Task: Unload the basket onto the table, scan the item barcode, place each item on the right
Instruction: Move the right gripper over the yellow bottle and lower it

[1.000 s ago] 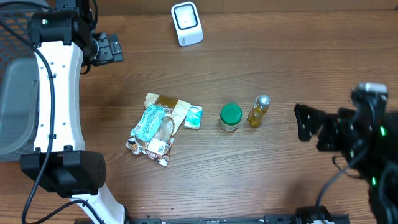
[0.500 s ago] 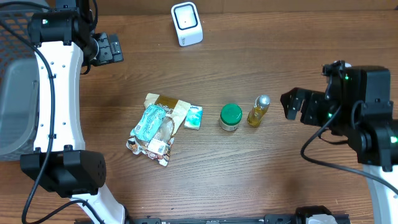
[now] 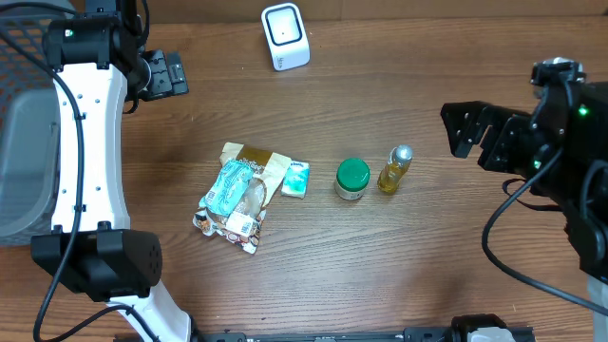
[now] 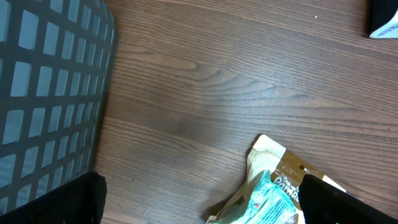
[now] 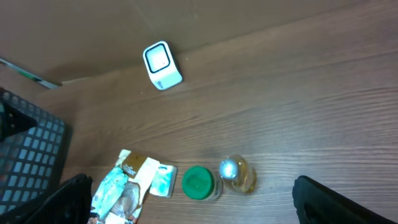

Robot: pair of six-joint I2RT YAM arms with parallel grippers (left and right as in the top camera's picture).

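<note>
Hovering is all either arm is doing, w/ nothing picked up, so I'd call this the reach step, ahead of any grab. The right gripper (image 3: pixel 472 135) hangs over the right side of the table (image 3: pixel 427 275), fingers spread wide and nothing between them. The left gripper (image 3: pixel 166 74) sits near the far-left corner beside the basket (image 3: pixel 24 142), fingers likewise splayed and bare.

The goods lie in a short row about mid-table. There's a crumpled snack bag (image 3: pixel 237 195), a small teal-and-white packet (image 3: pixel 296 178) against its right edge, then a green-lidded jar (image 3: pixel 352 178), then a bottle (image 3: pixel 395 168) just beside the jar. Which one is meant for scanning I can't tell. The bottle is nearest the right gripper, so prob. that one (my guess only). The scanner (image 3: pixel 285 36) stands at the far edge, roughly centre, well apart from the row.

The bottle looks upright: slim, clear body, yellowish liquid, silvery cap. No barcode shows from any view, so it's likely on a side or the bottom.

Next move, as I judge it: the right arm comes down over the bottle and grips the body below the cap w/o nudging the jar. Then it lifts, carries it to the far edge and turns it till the code faces the scanner. Being narrow and smooth, it could tip or slip if caught off-centre.
</note>
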